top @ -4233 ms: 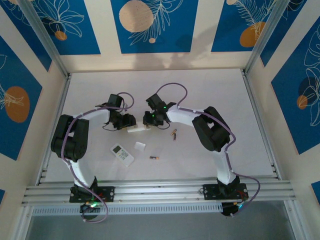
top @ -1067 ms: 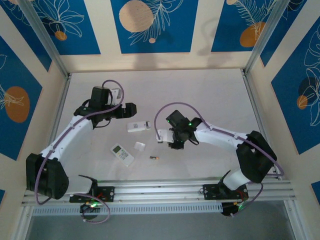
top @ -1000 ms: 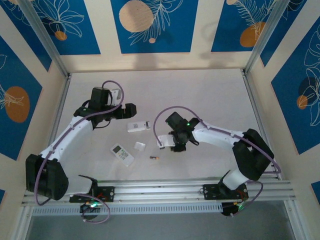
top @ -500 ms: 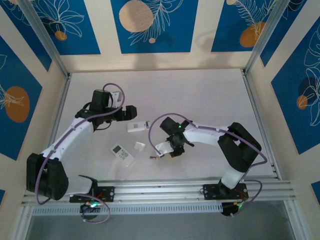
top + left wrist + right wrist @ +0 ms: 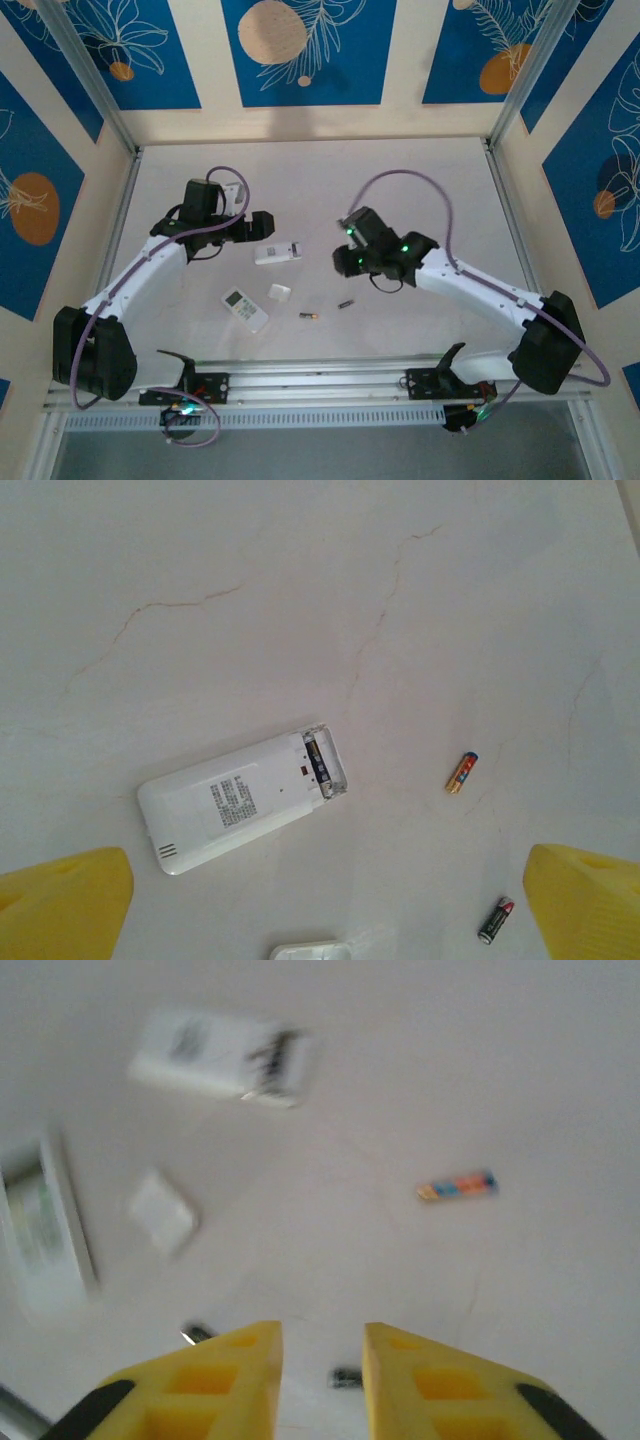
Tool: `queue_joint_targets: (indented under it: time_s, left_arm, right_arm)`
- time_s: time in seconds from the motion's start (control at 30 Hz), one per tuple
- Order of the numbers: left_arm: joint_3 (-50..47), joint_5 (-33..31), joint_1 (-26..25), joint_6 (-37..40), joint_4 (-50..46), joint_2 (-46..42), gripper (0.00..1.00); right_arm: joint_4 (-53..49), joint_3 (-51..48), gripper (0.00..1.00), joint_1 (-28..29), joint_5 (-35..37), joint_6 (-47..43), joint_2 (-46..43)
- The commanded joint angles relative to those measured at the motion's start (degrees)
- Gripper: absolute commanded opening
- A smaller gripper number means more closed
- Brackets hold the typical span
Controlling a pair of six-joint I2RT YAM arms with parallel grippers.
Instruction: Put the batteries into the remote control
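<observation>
R gripper (image 5: 322,1345) is hovering empty, fingers barely apart; L gripper (image 5: 264,226) is gaping wide. Prob. best widening R first, then centring crosswise over orange battery (image 5: 457,1185).

white remote (image 5: 243,802) back up, compartment (image 5: 322,764) open, orange battery (image 5: 461,773), dark battery (image 5: 496,920) nearby

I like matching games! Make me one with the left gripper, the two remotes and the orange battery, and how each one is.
1 left gripper
2 far remote
3 near remote
4 orange battery

A screen up
B lying outside both remotes
C jaws wide apart
D back up, battery slot uncovered

Pairs: 1-C, 2-D, 3-A, 4-B
</observation>
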Motion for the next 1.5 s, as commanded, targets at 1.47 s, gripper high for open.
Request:
queue_joint_targets:
  time_s: [1.47]
  left_arm:
    - [-1.5,4.5,-0.4,-0.5,-0.3,2.0,1.0]
  right_arm:
    - [-0.4,-6.4,0.11,-2.1,-7.2,43.6,20.1]
